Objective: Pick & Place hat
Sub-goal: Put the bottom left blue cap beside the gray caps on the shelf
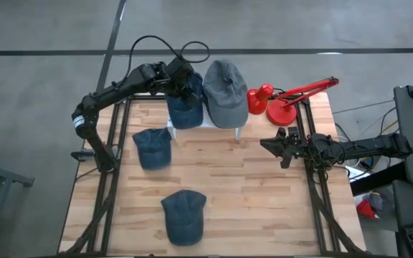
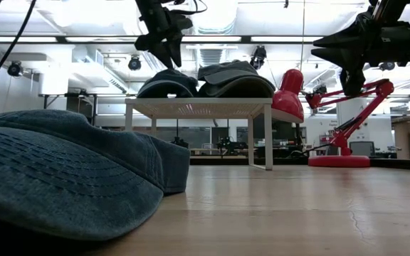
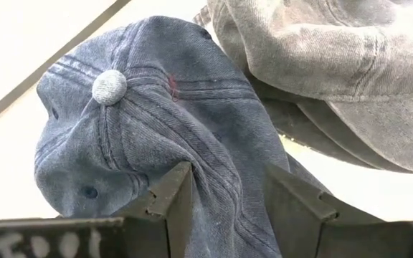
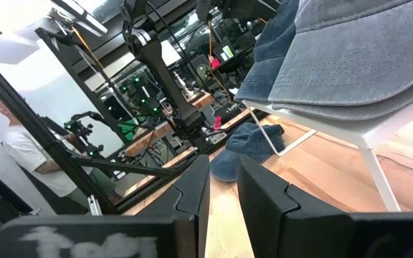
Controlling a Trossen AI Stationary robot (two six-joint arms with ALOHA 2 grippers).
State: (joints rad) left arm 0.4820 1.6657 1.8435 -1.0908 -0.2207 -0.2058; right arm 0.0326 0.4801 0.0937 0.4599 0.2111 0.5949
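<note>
Grey concrete floor (image 1: 41, 29), white ducted ceiling (image 2: 219, 18), cluttered workbenches (image 4: 156, 136) behind.

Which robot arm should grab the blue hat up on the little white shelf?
The left. Its pincer is already right over the blue hat on the white shelf, fingers open around a fold of cloth. The right pincer hangs away, beside the red lamp.

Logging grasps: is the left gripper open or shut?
Open: the left gripper straddles the blue hat on the white stand.
</note>
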